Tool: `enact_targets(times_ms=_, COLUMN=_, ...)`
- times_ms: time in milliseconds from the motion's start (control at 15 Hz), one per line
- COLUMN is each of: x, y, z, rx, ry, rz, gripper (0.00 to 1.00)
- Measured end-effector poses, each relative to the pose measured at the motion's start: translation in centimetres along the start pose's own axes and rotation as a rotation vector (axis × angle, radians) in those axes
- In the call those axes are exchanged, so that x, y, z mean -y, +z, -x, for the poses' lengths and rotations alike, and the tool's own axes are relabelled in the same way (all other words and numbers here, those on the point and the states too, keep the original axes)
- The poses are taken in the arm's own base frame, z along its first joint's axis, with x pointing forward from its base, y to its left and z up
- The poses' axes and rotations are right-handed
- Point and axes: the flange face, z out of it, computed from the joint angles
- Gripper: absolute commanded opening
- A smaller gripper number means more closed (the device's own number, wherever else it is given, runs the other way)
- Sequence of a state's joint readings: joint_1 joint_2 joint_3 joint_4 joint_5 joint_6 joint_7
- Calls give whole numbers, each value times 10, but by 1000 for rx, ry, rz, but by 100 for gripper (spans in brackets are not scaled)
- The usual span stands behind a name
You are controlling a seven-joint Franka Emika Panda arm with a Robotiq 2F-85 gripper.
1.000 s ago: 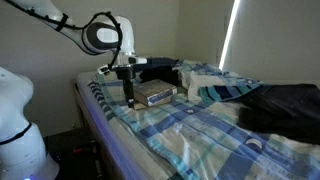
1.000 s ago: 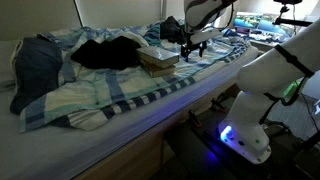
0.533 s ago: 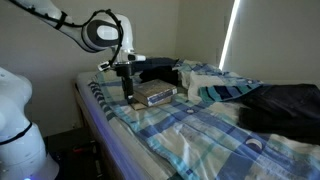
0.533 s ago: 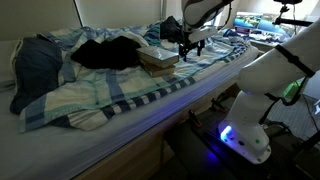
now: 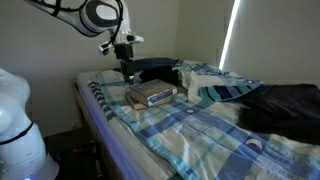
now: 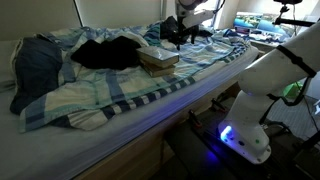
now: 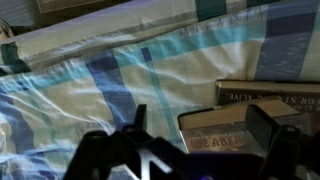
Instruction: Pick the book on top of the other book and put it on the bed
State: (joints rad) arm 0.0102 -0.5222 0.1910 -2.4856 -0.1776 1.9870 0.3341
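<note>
The two books lie stacked on the plaid bed (image 5: pixel 200 130) near its edge. The dark mottled book on top (image 5: pixel 152 91) rests on the tan other book (image 5: pixel 140 100). The stack also shows in an exterior view (image 6: pixel 158 57). My gripper (image 5: pixel 125 68) hangs open and empty above the bedding, up and to one side of the stack, also seen in an exterior view (image 6: pixel 178 36). In the wrist view the open fingers (image 7: pixel 200 128) frame a book with pale page edges (image 7: pixel 225 125); a second book (image 7: pixel 270 92) lies just beyond it.
A dark blanket (image 6: pixel 105 52) and rumpled pillows (image 5: pixel 215 80) lie past the books. A dark bundle (image 6: pixel 35 62) sits at the far end. The robot's white base (image 6: pixel 265 95) stands by the bed's edge (image 6: pixel 150 105).
The gripper has risen from beside the book stack, near the bedding, to well above it. The fingers stay open and empty. The books have not moved.
</note>
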Motion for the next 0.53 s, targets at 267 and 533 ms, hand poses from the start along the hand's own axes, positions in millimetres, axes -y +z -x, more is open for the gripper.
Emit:
enact_targets(times_ms=267, x=32, y=-30, z=-5, rx=-65, ry=-71, rz=5, gripper=100)
enact_targets(times_ms=533, x=60, y=-44, z=-14, rx=-92, ry=-133, rz=8, gripper=100)
